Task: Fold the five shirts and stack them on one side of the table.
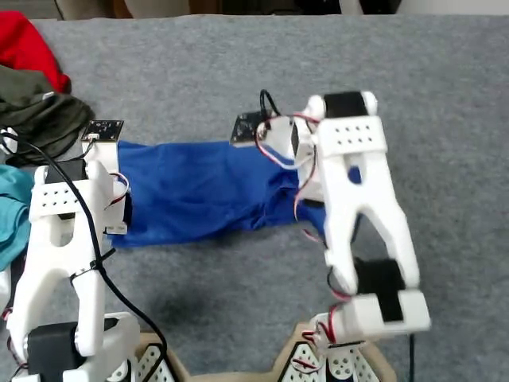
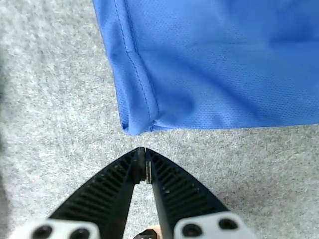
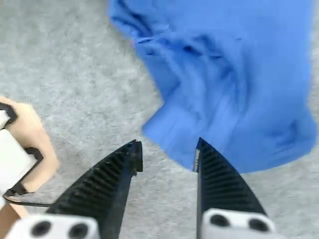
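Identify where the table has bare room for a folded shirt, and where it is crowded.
Free: the gray table beyond the blue shirt, and its right side past the right arm. Crowded: the left edge, with the shirt pile and left arm.

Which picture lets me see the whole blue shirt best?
The high view: the blue shirt lies spread in a long strip across the grey table. The left wrist view shows one hemmed corner, the right wrist view a rumpled end.

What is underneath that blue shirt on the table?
The blue shirt lies spread on the grey table covering, which shows along its edges. What sits directly beneath the cloth is hidden, and the right arm covers one end from above.
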Robot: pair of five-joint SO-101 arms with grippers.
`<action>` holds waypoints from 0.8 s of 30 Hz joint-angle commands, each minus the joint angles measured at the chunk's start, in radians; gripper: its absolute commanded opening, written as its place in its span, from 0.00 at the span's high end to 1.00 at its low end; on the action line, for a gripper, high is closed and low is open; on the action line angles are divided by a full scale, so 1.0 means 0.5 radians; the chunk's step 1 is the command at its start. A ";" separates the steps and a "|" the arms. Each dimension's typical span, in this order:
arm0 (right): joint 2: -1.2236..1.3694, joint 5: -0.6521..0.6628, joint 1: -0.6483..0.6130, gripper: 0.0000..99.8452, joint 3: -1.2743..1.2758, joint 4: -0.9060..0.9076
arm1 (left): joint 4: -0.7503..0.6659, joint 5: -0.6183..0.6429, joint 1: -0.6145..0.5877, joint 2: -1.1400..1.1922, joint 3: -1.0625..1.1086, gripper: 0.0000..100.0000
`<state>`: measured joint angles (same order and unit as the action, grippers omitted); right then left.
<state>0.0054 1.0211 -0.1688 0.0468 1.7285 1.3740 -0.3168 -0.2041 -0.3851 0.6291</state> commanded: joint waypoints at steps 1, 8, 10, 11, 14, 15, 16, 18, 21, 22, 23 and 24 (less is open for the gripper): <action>-0.333 0.028 0.103 0.81 0.425 -0.215 | 0.015 -0.012 -0.021 -0.066 -0.009 0.98; -0.514 0.025 0.293 0.81 0.934 -0.589 | 0.015 -0.012 -0.021 -0.066 -0.009 0.98; -0.480 0.021 0.345 0.81 0.980 -0.684 | 0.015 -0.009 -0.018 -0.066 -0.009 0.98; -0.453 0.018 0.361 0.81 0.990 -0.715 | 0.015 -0.009 -0.018 -0.066 -0.009 0.98; -0.342 0.018 0.385 0.81 0.987 -0.776 | 0.015 -0.006 -0.015 -0.066 -0.009 0.98; -0.299 0.015 0.391 0.81 0.987 -0.804 | 0.015 -0.006 -0.015 -0.066 -0.009 0.98; -0.259 0.015 0.391 0.81 0.987 -0.832 | 0.015 -0.003 -0.015 -0.066 -0.009 0.98; -0.186 -0.006 0.391 0.82 0.987 -0.878 | 0.015 -0.003 -0.015 -0.066 -0.009 0.98; -0.094 -0.074 0.391 0.82 0.950 -0.927 | 0.015 -0.003 -0.015 -0.066 -0.006 0.98; -0.069 -0.074 0.391 0.82 0.928 -0.927 | 0.015 -0.003 -0.015 -0.066 -0.006 0.98; -0.051 -0.086 0.391 0.84 0.904 -0.927 | 0.015 -0.003 -0.015 -0.066 -0.006 0.98; -0.035 -0.086 0.391 0.86 0.885 -0.927 | 0.015 0.000 -0.015 -0.066 -0.006 0.98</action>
<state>-0.0253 0.9935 0.0123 0.5363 1.2758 1.3740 -0.3168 -0.2041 -0.3851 0.6291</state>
